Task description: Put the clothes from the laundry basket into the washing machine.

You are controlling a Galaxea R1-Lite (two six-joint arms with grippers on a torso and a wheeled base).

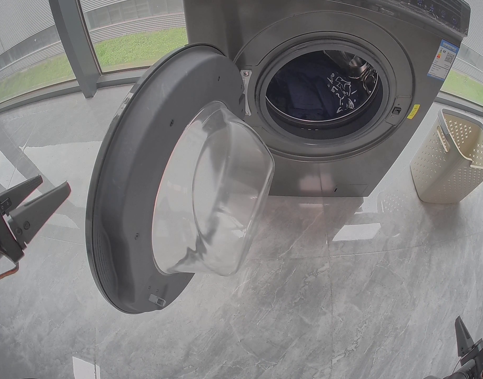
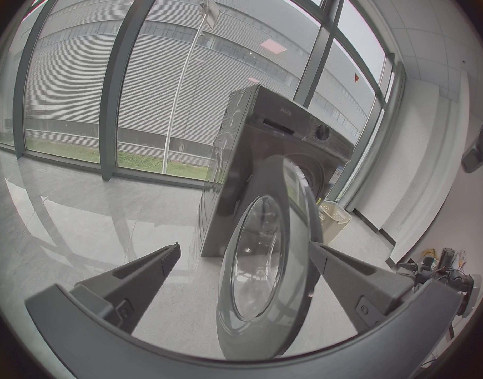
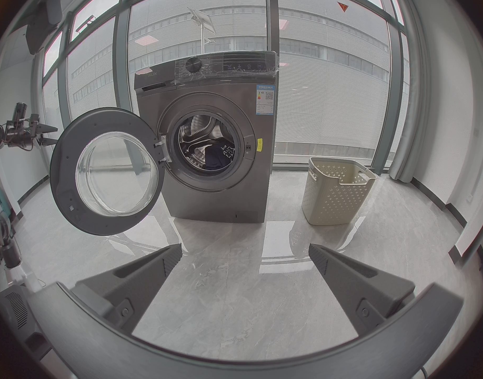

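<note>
Currently dark clothes [image 1: 304,93] inside washing machine [image 1: 225,17]; door [image 1: 128,185] wide open.

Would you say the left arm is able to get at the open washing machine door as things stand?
Probably yes. The left gripper, fingers open, sits just off the free edge of the door, and only bare floor lies between them; it may need to extend.

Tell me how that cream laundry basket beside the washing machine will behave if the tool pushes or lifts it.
Probably light: the laundry basket has thin perforated plastic walls and looks empty. It will likely slide easily, since it stands on a glossy floor. Pushed near the rim, it may tip, being tall with a narrower base.
</note>
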